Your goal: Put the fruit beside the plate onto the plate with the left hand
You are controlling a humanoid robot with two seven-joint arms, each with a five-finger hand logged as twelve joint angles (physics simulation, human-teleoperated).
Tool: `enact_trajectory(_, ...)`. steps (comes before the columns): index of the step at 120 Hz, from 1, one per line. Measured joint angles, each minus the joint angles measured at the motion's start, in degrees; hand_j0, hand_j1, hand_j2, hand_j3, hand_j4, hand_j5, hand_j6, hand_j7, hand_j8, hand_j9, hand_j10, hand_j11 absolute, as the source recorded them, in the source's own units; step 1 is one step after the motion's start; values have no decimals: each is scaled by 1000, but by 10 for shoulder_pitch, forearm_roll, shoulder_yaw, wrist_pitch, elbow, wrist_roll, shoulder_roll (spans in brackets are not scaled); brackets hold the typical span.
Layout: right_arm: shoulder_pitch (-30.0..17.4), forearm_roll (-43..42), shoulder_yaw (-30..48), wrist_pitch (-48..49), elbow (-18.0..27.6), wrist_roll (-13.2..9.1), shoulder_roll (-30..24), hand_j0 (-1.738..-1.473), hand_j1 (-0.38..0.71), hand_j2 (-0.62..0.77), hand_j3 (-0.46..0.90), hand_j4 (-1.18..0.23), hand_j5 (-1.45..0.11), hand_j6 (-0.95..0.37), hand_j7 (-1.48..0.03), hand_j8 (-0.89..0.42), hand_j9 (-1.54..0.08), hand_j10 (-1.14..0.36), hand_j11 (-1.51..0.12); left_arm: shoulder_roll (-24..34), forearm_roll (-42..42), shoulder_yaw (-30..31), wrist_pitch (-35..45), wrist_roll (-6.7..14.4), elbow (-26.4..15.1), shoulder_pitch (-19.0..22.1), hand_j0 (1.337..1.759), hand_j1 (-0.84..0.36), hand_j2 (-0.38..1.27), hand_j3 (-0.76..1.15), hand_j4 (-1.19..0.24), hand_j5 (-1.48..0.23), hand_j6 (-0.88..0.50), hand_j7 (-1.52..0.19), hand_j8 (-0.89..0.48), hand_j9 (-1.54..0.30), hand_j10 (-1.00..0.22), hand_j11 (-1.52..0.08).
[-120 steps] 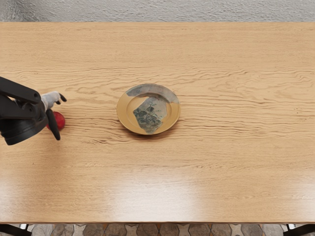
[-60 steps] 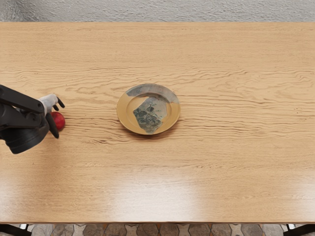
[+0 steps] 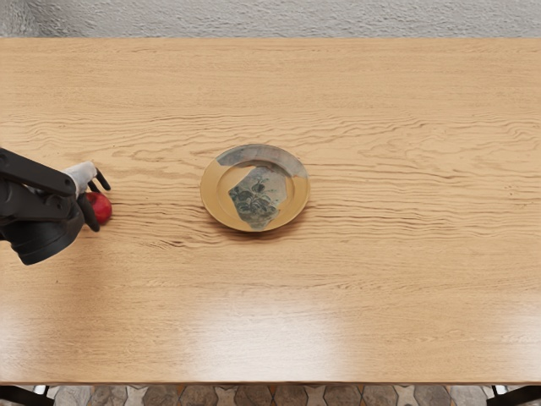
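Shows 1 small red fruit [image 3: 102, 206], round and glossy, close to the left edge of the wooden table [image 3: 380, 288]. Lies well apart from the plate [image 3: 209, 196], off to that plate's left and not on it. Has the left hand [image 3: 82, 194] still open beside it: pale fingers [image 3: 85, 174] with black tips reach out behind it, and 1 dark thumb [image 3: 88, 213] crosses the left and lower side. Leaves only the fruit's right half in plain sight, the rest hidden behind that thumb. Rests on the tabletop.

Enters from the picture's left edge as a bulky black forearm [image 3: 34, 216], angled up and to the right toward the fruit, with the wrist just beside it. Casts a faint soft shadow on the wood below the forearm.

Places the plate near the middle of the table, a little left of centre: round, shallow, golden metal, with a raised rim. Carries in its polished well a mottled blue-grey reflection, darker than the rim around it.

Runs light oak grain across the whole tabletop from left to right, with a pale sheen on the near part. Ends at the far edge against a strip of grey speckled ground [image 3: 270, 17]. Shows below the near edge a thin band of patterned floor tiles [image 3: 254, 396] and 2 dark table feet [image 3: 19, 394], 1 at each lower corner.
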Motion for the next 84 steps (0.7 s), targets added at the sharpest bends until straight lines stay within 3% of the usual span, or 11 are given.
enact_trajectory(40,0,0,0,0,0,0,0,-1658,-349,0,0,0,0,0,0,0,0,0,0,-7,0,-2,0,0,7,11,1657,-239,74,0,-514,-670,-489,-674,-512,-674,-512,-673)
enact_trajectory(84,0,0,0,0,0,0,0,-1658,-349,0,0,0,0,0,0,0,0,0,0,-1,-2,-23,0,-1,10,8,1656,-266,144,0,-577,-763,-445,-762,-462,-764,-577,-763)
